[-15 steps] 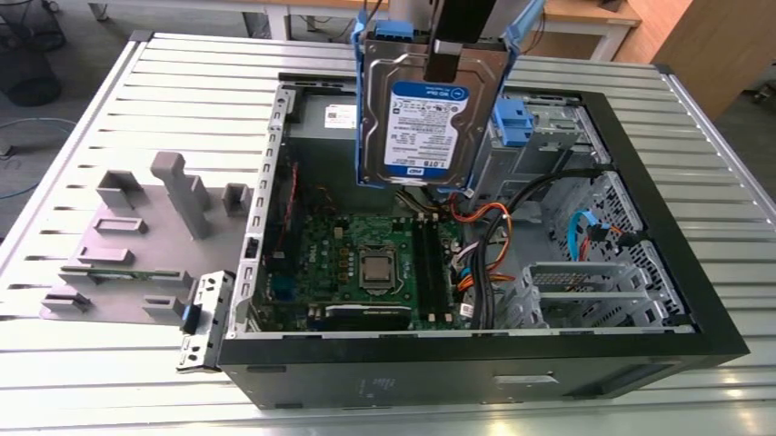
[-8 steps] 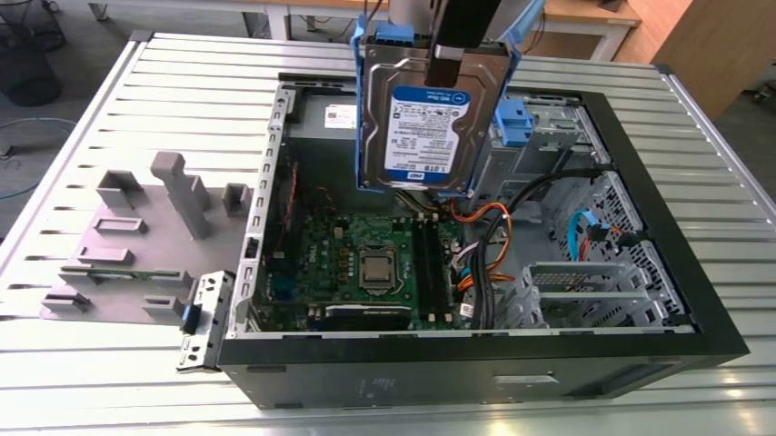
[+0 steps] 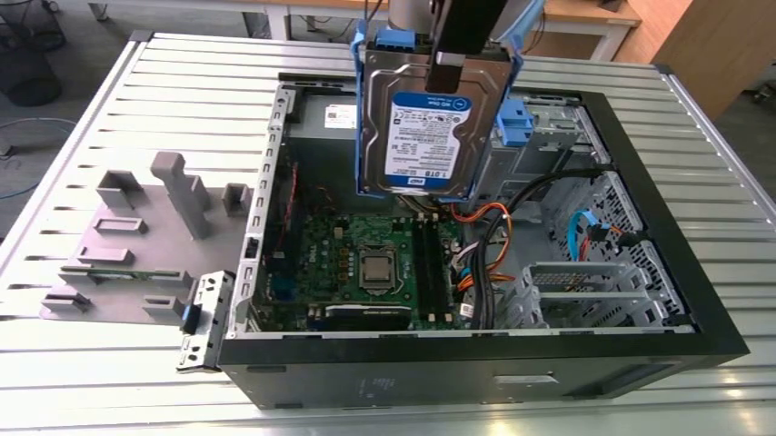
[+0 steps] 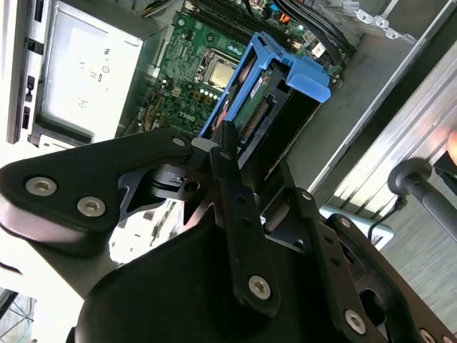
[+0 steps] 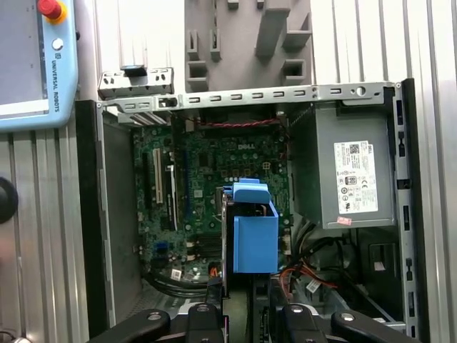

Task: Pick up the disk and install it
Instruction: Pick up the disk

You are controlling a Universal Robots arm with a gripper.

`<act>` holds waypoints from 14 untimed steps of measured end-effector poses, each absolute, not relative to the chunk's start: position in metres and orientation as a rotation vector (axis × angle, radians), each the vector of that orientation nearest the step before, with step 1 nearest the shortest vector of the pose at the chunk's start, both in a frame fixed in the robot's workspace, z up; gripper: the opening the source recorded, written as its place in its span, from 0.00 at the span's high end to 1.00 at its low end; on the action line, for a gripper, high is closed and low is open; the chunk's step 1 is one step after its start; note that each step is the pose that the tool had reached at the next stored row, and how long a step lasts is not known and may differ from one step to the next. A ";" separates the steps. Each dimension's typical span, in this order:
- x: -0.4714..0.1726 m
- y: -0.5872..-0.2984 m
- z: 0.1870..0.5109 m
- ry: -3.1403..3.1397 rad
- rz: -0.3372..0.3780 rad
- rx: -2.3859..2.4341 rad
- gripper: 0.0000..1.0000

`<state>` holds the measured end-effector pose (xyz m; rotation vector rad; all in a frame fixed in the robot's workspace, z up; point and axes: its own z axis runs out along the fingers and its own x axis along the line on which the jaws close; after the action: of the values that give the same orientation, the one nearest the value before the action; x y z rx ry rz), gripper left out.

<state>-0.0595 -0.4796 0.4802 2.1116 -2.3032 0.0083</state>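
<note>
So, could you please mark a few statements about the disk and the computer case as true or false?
1. The gripper holds the disk above the computer case. True.
2. The disk lies flat inside the case. False: it hangs upright in the air over the motherboard, with its label facing the exterior view.
3. The case's side is closed. False: it is open, and the motherboard is exposed.
4. A grey power supply with a white sticker sits inside the case. True.
5. Blue rails run along the disk's sides. True.
</note>
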 end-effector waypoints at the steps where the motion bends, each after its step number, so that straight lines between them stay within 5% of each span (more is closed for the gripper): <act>1: -0.060 -0.480 0.480 -2.303 0.008 2.112 0.65; 14: -0.060 -0.492 0.480 -2.303 0.008 2.112 0.65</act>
<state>-0.0595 -0.4920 0.4795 2.1116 -2.3033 0.0082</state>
